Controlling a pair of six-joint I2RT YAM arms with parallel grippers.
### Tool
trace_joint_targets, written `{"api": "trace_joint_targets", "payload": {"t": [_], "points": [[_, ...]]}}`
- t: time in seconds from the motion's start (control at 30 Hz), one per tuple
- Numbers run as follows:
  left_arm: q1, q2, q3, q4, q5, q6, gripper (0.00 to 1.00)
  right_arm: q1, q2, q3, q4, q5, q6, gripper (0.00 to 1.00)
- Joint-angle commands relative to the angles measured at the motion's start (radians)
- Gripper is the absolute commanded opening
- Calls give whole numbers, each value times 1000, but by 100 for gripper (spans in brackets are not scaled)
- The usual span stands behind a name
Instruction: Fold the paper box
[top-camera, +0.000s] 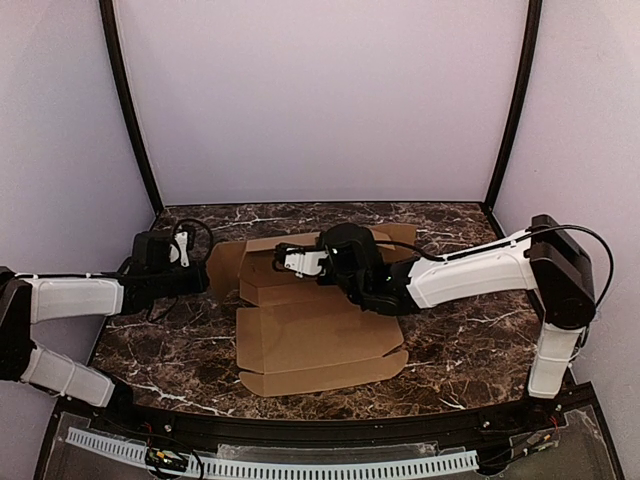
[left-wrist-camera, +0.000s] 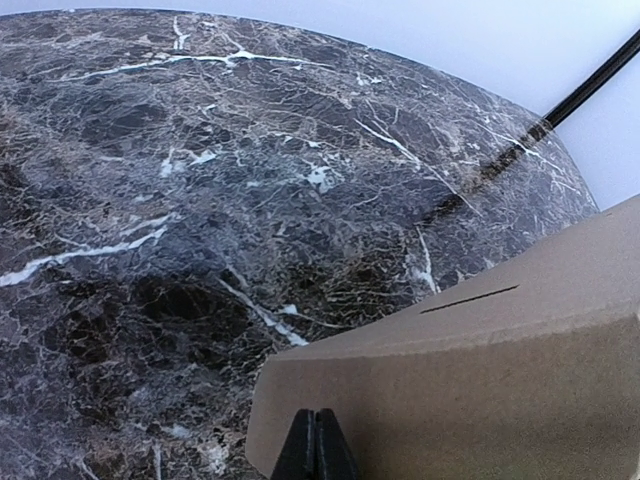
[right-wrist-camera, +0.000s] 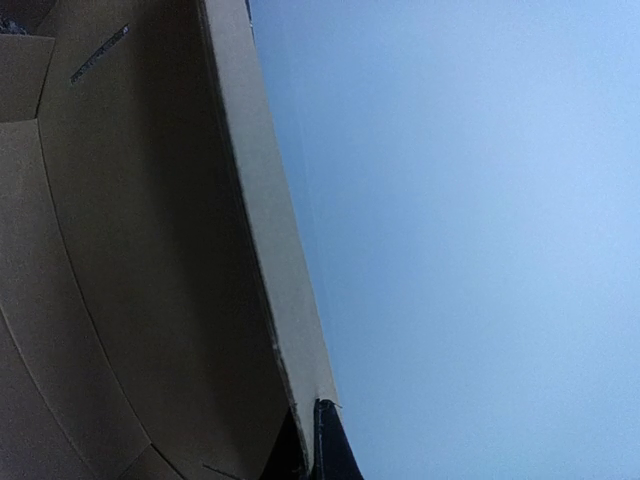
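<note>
The flat brown die-cut cardboard paper box (top-camera: 310, 340) lies in the middle of my dark, white-veined marble table (top-camera: 450, 350), its nearest flap toward my bases and its big central panel flat on the stone. Past that panel the sheet lifts: my right gripper (top-camera: 290, 262), reaching in from the right side, is clamped on the raised far panel. The right wrist view shows that panel's pale edge running straight down into my black fingertips (right-wrist-camera: 328, 445), with a thin slot (right-wrist-camera: 98, 55) cut in its shaded face. My left gripper (left-wrist-camera: 315, 450) sits at the box's left flap with its black tips pressed together and no gap between them. They lie against the cardboard, but I cannot tell whether any of it is caught. Behind the box stand the pale lilac walls (top-camera: 320, 100) and two black frame posts (top-camera: 130, 110).
</note>
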Motion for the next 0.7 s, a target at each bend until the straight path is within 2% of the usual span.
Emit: {"api": "trace_joint_targets", "payload": {"t": [0.0, 0.43, 0.67], "points": [[6, 10, 22, 30, 73, -13, 1, -32, 29, -11, -107, -51, 61, 0], [5, 92, 68, 119, 234, -92, 1, -70, 108, 62, -91, -59, 45, 0], [6, 113, 136, 73, 256, -65, 1, -77, 134, 62, -98, -61, 62, 0]]}}
